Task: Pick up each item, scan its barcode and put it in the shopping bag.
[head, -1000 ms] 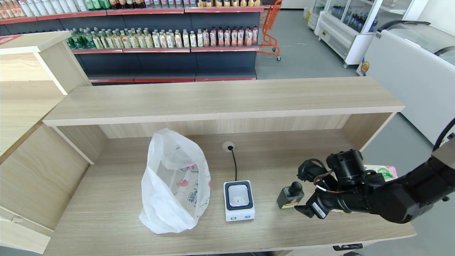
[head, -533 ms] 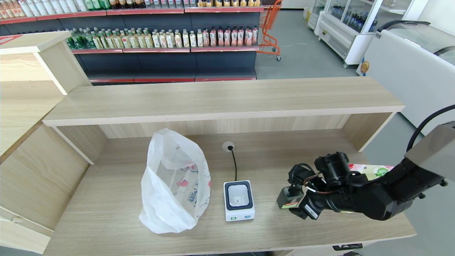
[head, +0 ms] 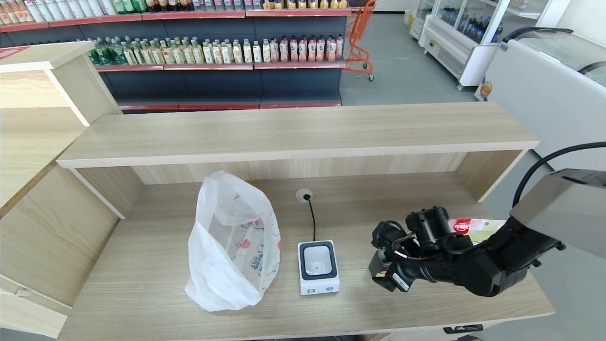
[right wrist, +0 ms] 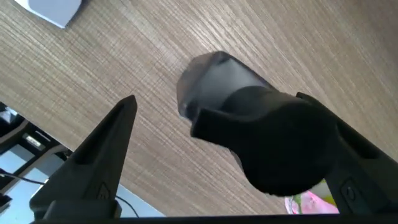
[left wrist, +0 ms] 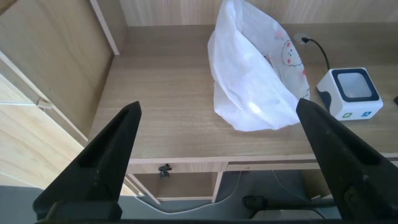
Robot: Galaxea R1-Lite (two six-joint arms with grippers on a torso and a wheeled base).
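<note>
Right gripper (right wrist: 214, 102) spread wide, fingers either side of small dark bottle (right wrist: 249, 124), not closed on it; bottle stands on counter (head: 142, 284) right of scanner (head: 318, 266), shopping bag (head: 232, 246) beyond. Probably light, rigid, smooth, tippy; grip body below round cap

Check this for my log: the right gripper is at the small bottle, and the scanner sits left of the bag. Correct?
One slip: the scanner sits right of the bag, not left, as the head view shows. The right gripper is at the small bottle, as you say.
</note>
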